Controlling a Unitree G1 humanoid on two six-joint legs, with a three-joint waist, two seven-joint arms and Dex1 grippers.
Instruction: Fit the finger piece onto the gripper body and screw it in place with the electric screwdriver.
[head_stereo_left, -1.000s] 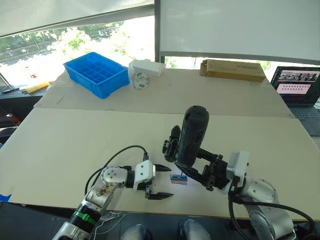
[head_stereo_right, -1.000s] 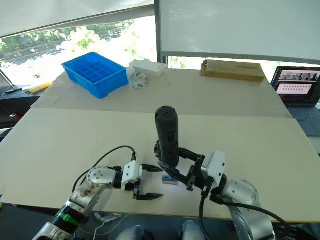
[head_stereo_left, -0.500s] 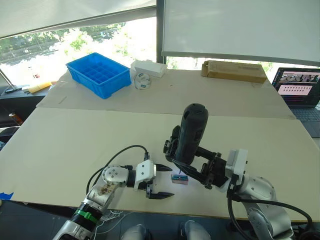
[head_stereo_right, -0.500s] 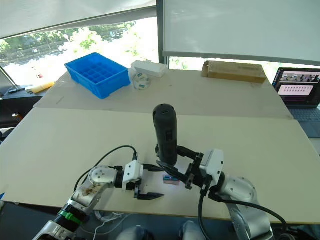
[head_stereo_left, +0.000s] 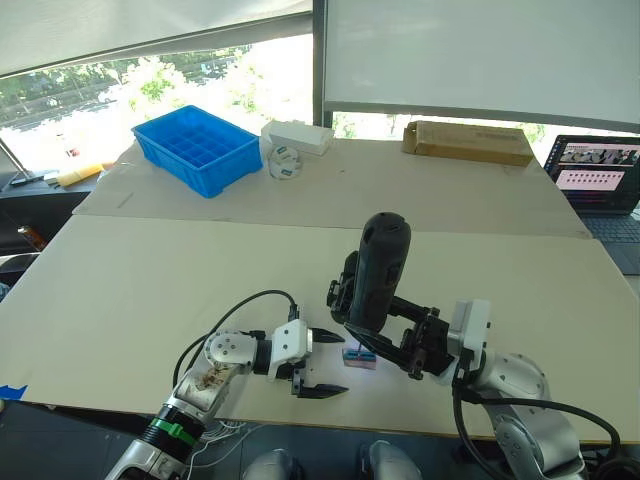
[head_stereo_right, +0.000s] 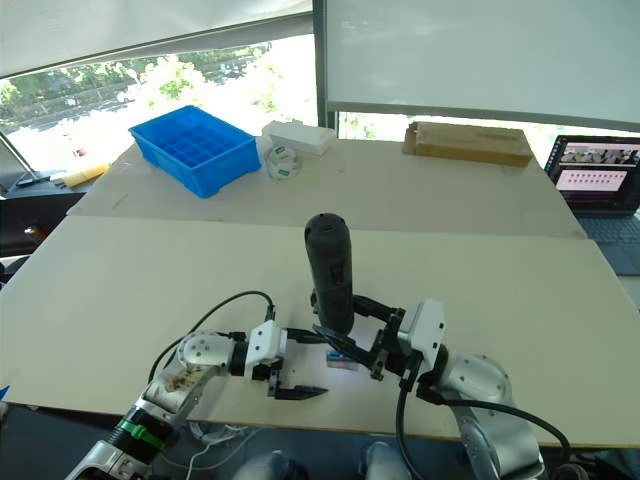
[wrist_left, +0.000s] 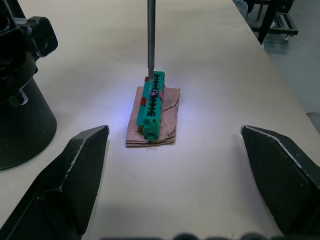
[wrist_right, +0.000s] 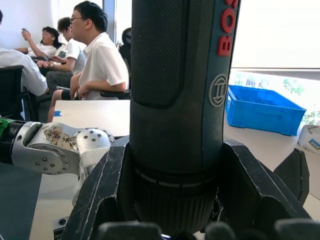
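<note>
Thick black electric screwdriver upright, clamped in right hand, bit apparently touching green-topped block, left hand wide, near bench front edge

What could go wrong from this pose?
1. The electric screwdriver bit sits at the end of the small green-topped block; a tilt could slide it off or push the loose block.
2. The left gripper is open and holds nothing, so nothing steadies the block.
</note>
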